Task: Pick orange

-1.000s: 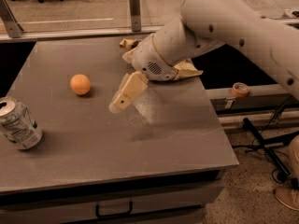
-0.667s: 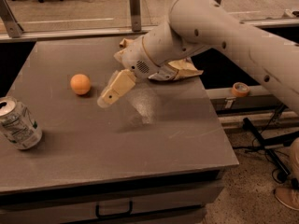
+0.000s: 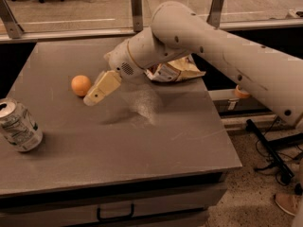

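The orange (image 3: pixel 81 85) is a small round orange fruit lying on the grey table (image 3: pixel 142 145) at the left middle. My gripper (image 3: pixel 93 99) hangs above the table just right of the orange, its tip pointing down and left, a short gap away from the fruit. It holds nothing that I can see. The big pale arm comes in from the upper right.
A soda can (image 3: pixel 17 126) stands near the table's left edge, in front of the orange. A crumpled chip bag (image 3: pixel 173 71) lies behind the arm at the table's back right. An orange-tan tape roll (image 3: pixel 241 92) sits on a ledge off the table's right side.
The gripper has moved left across the table and now sits close beside the orange. The orange, can and bag have not moved.
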Tool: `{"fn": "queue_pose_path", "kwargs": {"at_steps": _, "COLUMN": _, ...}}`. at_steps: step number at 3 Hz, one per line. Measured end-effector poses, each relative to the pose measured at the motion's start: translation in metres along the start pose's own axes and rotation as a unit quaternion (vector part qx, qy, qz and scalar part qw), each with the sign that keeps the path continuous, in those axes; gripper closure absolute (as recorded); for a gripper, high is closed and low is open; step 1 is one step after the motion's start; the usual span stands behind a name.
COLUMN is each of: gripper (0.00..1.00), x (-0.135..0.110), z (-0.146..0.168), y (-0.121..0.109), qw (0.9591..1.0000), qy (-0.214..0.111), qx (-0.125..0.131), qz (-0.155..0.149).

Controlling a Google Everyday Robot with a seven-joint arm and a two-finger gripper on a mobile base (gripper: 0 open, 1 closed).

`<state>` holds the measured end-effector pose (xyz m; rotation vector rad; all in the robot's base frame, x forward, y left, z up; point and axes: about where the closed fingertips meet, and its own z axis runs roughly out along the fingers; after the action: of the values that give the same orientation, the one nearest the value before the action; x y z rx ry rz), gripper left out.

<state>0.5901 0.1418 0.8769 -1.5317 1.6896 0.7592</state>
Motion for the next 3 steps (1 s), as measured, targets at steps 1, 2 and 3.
{"fn": "queue_pose_path", "kwargs": {"at_steps": 1, "gripper": 0.0, "x": -0.004, "z": 0.021, "y": -0.008, "qw": 1.0, "qy": -0.004, "qx": -0.003, "qz": -0.004}}
{"fn": "queue_pose_path", "kwargs": {"at_steps": 2, "gripper": 0.0, "x": -0.009, "z": 0.039, "y": -0.01, "qw": 0.9999, "qy": -0.007, "qx": -0.014, "qz": -0.007}}
{"fn": "queue_pose_path", "kwargs": {"at_steps": 3, "gripper": 0.16, "x": -0.014, "z": 0.054, "y": -0.007, "qw": 0.9994, "qy": -0.009, "qx": -0.028, "qz": -0.015}}
